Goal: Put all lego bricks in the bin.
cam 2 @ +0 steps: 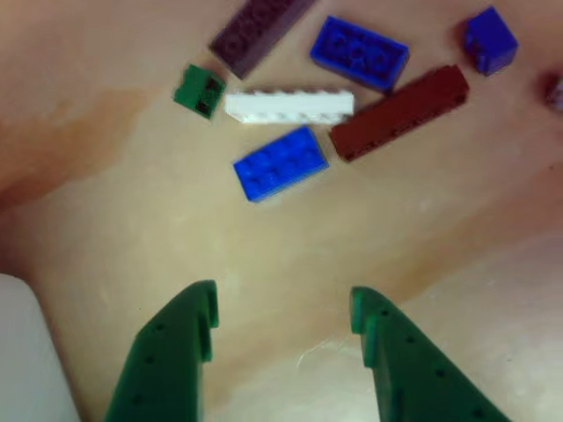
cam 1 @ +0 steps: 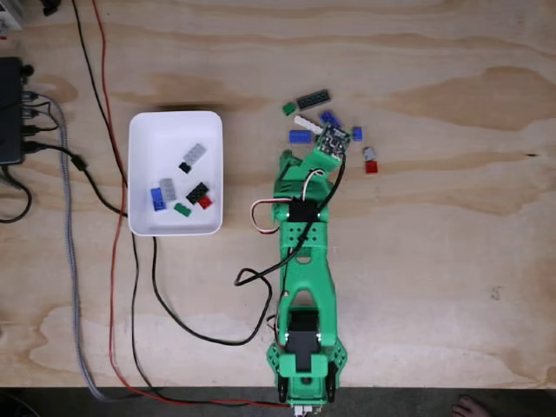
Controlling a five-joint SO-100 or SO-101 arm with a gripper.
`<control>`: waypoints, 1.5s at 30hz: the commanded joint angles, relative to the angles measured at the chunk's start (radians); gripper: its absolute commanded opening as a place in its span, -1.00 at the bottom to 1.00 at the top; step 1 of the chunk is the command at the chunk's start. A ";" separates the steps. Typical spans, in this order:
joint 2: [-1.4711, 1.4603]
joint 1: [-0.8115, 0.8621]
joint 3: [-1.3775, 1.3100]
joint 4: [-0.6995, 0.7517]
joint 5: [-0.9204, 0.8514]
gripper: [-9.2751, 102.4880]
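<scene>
- Fixed view: green arm [cam 1: 304,287] lies along the plywood surface [cam 1: 434,261], base at the bottom edge, reaching up toward a loose cluster of lego bricks.
- Fixed view: the hand [cam 1: 323,149] sits at the lower edge of that cluster; its opening cannot be told from here, a small circuit board covers it.
- Fixed view: around the hand lie a dark long brick [cam 1: 314,99], a small green brick [cam 1: 288,109], a white long brick [cam 1: 307,122], a blue brick [cam 1: 301,136] and another blue brick [cam 1: 329,117]. To the right, a small blue brick [cam 1: 356,133], and a grey brick [cam 1: 369,154] touching a red brick [cam 1: 371,167].
- Fixed view: white bin [cam 1: 143,174] stands left of the arm, well apart from the cluster. It holds several bricks: grey, black, blue, green and red.
- Fixed view: a black box [cam 1: 10,109] with cables sits at the left edge; a red cable [cam 1: 111,261] and black cables run down the surface.
- Other view: both green fingers [cam 2: 171,352] rise from the bottom edge, part open, nothing between them; hand [cam 2: 281,308] is empty.
- Other view: ahead of the fingertips, apart from them, lies the blue brick [cam 2: 280,163]; beyond it the white long brick [cam 2: 288,105], a brown long brick [cam 2: 400,112], the small green brick [cam 2: 199,90], the dark long brick [cam 2: 259,31], the other blue brick [cam 2: 359,53] and the small blue brick [cam 2: 490,40].
- Other view: a white corner of the bin [cam 2: 31,360] shows at lower left.
</scene>
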 commanded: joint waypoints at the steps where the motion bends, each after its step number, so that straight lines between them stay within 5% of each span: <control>1: -0.132 -0.011 0.017 -0.256 -0.015 -0.50; 12: -0.592 -0.003 -0.440 -0.163 -0.081 -0.47; 24: -0.676 -0.049 -0.541 -0.141 -0.107 -0.56; 28: -0.624 -0.046 -0.460 -0.146 -0.146 -0.81; 35: -0.014 -0.015 -0.295 -0.101 0.061 -0.83; 40: 0.264 -0.204 -0.479 0.164 0.121 -0.83; 45: -0.067 -0.549 -0.841 0.499 0.218 -0.83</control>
